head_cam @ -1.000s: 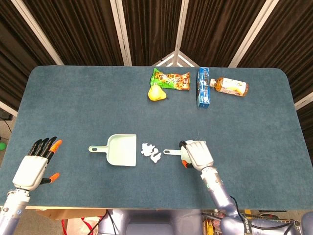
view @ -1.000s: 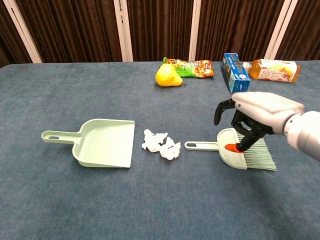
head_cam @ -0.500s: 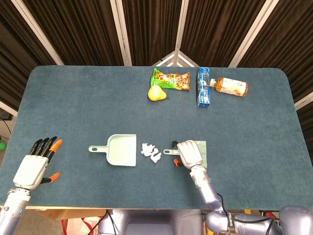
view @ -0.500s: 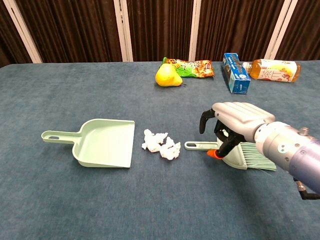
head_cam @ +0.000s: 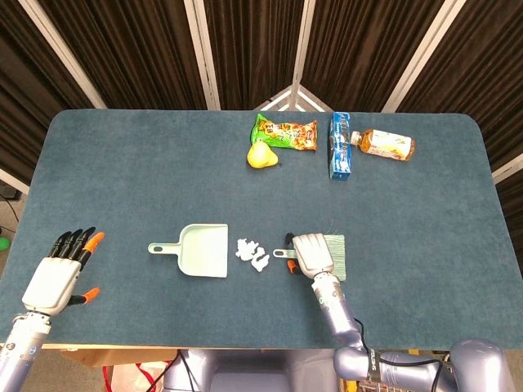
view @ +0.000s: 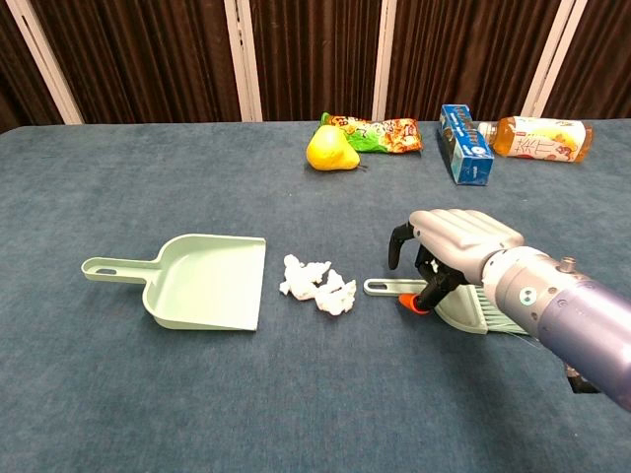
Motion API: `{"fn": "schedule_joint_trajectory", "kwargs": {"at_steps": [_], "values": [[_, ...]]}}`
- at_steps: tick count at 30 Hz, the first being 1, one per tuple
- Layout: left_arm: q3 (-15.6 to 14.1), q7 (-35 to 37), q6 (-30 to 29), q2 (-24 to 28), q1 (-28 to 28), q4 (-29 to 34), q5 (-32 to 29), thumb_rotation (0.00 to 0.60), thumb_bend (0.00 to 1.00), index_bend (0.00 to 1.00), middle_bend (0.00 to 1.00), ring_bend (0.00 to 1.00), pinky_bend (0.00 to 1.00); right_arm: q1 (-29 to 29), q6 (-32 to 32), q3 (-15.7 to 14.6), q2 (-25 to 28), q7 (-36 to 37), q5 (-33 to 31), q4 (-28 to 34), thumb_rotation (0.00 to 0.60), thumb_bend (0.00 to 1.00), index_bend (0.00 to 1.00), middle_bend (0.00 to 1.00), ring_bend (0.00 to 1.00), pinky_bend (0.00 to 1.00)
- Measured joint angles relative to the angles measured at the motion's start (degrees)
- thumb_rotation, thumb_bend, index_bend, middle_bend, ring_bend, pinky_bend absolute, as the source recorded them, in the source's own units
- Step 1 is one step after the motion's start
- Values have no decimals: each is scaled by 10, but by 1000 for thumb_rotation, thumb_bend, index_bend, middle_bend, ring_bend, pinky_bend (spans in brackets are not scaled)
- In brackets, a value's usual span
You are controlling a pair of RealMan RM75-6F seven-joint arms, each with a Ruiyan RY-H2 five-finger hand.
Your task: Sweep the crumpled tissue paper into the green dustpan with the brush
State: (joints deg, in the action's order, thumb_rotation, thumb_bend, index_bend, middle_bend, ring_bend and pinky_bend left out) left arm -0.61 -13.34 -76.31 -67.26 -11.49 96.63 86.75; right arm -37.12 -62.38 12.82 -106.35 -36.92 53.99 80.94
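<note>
Since the earlier frames, right hand [view: 449, 246] has shifted leftward along the pale green brush [view: 463, 304], from over the bristles to over the neck where handle meets head. Its fingers arch down over the brush with the orange-tipped thumb low beside the handle; whether they grip it cannot be told. Crumpled white tissue paper [view: 317, 284] lies on the blue felt table [head_cam: 147, 171], between the brush handle's tip and the open mouth of the green plastic dustpan [view: 202, 281], near both but touching neither. Bare felt surrounds this row on all sides. Left hand [head_cam: 59, 272] has stayed near the table's near left corner, fingers straight and apart, holding nothing. Along the far edge lie a yellow pear [head_cam: 261, 154], snack packet [head_cam: 286, 133], blue box [head_cam: 340, 146] and drink bottle [head_cam: 386, 144].
</note>
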Motion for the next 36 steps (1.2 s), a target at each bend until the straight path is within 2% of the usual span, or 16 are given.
{"fn": "schedule_joint_trajectory", "kwargs": {"at_steps": [5, 10, 14, 19, 21, 27, 36], "values": [[0, 3, 2, 0, -1, -2, -1, 600, 0, 0, 0, 0, 12, 0, -1, -5, -4, 0, -3, -10, 600, 364, 426, 857, 921, 783], [1, 5, 2, 0, -3, -2, -1, 600, 0, 0, 0, 0, 11, 2, -3, -10, -7, 0, -7, -20, 600, 415, 489, 857, 921, 784], [1, 6, 3, 0, -3, -2, -1, 600, 0, 0, 0, 0, 12, 4, -7, -12, -6, 1, -9, -22, 600, 445, 567, 857, 921, 784], [0, 6, 2, 1, -3, -1, 0, 600, 0, 0, 0, 0, 12, 7, -7, -14, -2, 3, -11, -20, 600, 480, 728, 856, 921, 783], [0, 5, 1, 1, -3, -1, 0, 600, 0, 0, 0, 0, 12, 8, -7, -16, 0, 5, -9, -16, 600, 479, 751, 856, 921, 783], [-2, 3, 1, 1, -3, 0, 1, 600, 0, 0, 0, 0, 12, 10, -16, -11, 13, 16, 2, 9, 600, 481, 763, 857, 921, 784], [-3, -8, 7, 3, -4, 11, -4, 600, 0, 0, 0, 0, 12, 9, -24, 18, 52, 27, -7, 80, 600, 485, 786, 857, 921, 784]]}}
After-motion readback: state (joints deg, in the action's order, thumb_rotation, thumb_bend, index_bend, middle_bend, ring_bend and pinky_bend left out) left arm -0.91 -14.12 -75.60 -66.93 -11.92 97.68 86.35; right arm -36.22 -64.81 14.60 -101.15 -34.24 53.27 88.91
